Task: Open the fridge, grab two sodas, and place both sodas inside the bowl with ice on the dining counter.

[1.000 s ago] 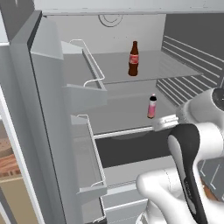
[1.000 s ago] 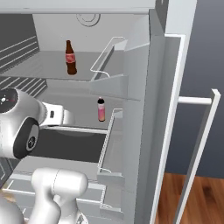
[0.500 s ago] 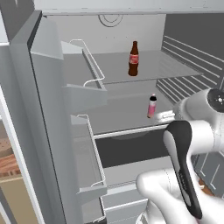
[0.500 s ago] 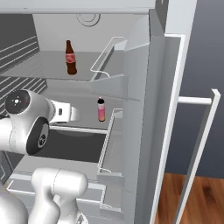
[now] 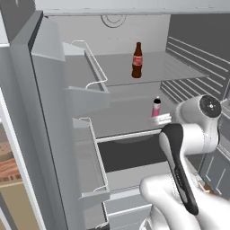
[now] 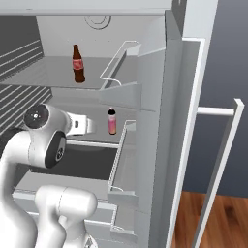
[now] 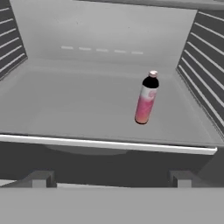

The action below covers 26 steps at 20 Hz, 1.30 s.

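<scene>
Hand view shows one soda [image 7: 146, 99] standing on the middle shelf [image 7: 87, 109] of the open fridge [image 5: 40, 134]. It is a small bottle with a pink label, a dark top and a light cap. Its long axis runs up and down, with the neck pointing up. In this tilted view it leans a little to the right.

Both base views show the same bottle [image 5: 156, 107] [image 6: 112, 121] standing straight up near the front edge of that shelf. They also show something my hand camera misses: a second soda [image 5: 137, 60] [image 6: 78, 64], dark brown with a red label, standing upright on the shelf above, well apart from the first. The right base view shows the door bins [image 6: 121, 164] just beside the pink bottle.

My gripper [image 7: 111, 178] is in front of the shelf edge and above the shelf's level, with the bottle ahead and a bit to the right. My two fingers [image 7: 38, 178] are spread as wide as they go and hold nothing
</scene>
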### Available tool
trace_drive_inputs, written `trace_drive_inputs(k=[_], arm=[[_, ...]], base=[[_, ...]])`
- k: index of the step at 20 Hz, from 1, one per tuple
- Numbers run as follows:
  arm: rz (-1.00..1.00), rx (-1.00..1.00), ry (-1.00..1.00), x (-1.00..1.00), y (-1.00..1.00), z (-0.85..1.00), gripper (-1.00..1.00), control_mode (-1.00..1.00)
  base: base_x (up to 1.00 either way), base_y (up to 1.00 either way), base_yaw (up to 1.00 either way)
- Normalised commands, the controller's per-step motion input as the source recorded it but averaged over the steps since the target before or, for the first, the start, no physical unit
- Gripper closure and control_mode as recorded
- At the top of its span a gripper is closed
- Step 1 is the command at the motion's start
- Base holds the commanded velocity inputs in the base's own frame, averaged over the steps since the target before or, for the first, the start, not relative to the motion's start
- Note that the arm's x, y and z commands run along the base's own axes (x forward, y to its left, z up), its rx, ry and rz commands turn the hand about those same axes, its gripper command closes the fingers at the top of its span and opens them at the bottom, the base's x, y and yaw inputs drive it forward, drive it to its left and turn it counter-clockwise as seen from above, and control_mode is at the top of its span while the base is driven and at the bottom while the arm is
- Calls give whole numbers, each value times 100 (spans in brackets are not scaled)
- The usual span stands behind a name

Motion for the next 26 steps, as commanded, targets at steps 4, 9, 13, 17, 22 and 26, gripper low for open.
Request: trace_drive_inputs(k=[4, 9, 13, 17, 22, 26], arm=[[0, 0, -2, 52, -10, -48, -100, -100], [-1, 4, -7, 35, -25, -4, -100, -100], [-5, 5, -8, 23, -24, 0, -100, -100], [-5, 3, -3, 13, -12, -2, -100, -100], [0, 0, 0, 10, 0, -2, -100, -100], [0, 5, -2, 24, -3, 4, -100, -100]], base=[[0, 0, 0], [0, 0, 0], [0, 0, 0], [0, 0, 0], [0, 0, 0], [0, 0, 0]])
